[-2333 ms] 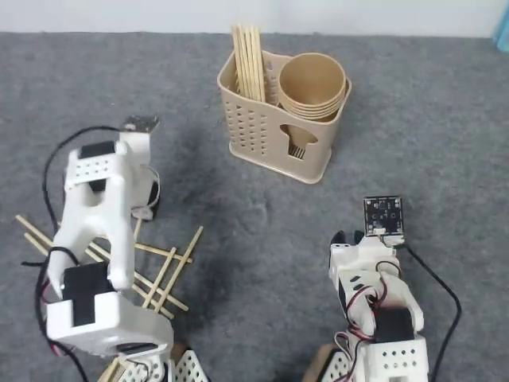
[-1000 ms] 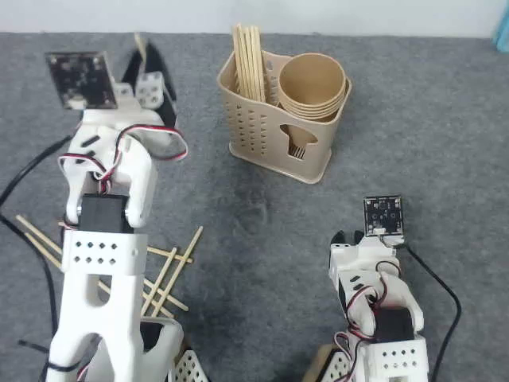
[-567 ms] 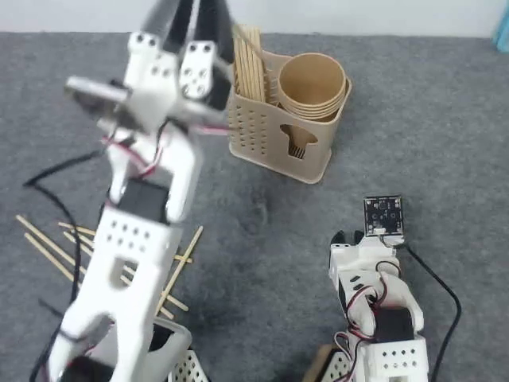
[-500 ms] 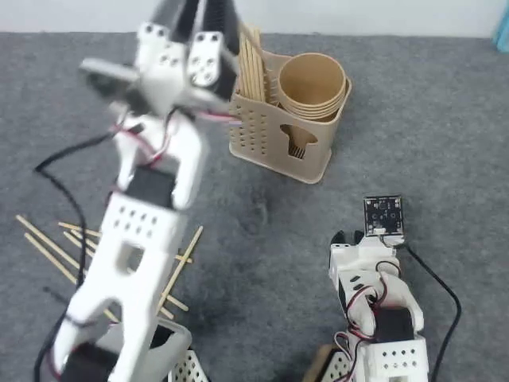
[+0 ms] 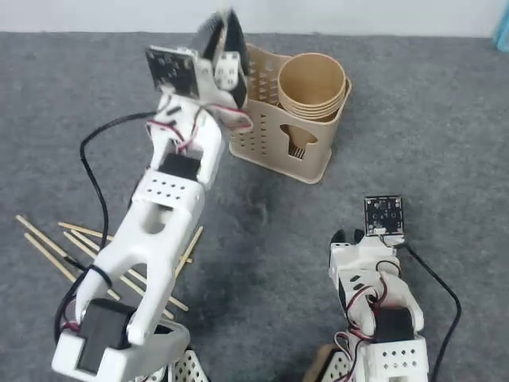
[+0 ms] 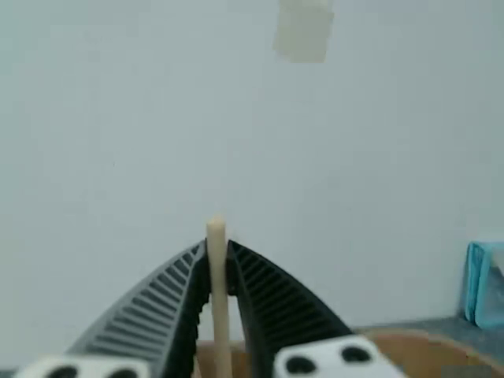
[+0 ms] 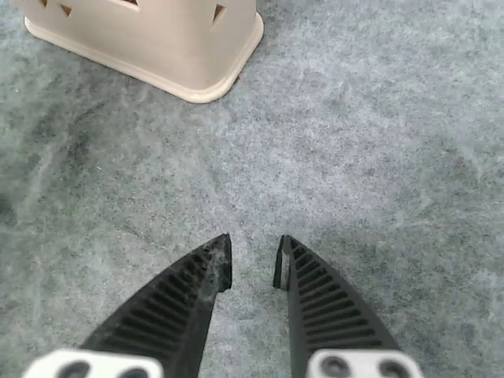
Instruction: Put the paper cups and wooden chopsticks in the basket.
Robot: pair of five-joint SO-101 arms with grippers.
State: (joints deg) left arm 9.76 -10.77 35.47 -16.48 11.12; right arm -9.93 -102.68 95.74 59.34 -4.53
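Left gripper (image 5: 223, 28), clamped on a chopstick (image 6: 216, 236), has swung from the pile (image 5: 41, 239) to over the basket (image 5: 274, 131); I'd release next. Right gripper (image 7: 252, 264) ajar.

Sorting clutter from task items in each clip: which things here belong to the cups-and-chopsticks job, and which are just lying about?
Job:
basket
stacked paper cups inside it
chopstick clamped in the left gripper
loose chopsticks on the grey carpet

Lying about:
blue object at the carpet's far corner
pale square on the wall
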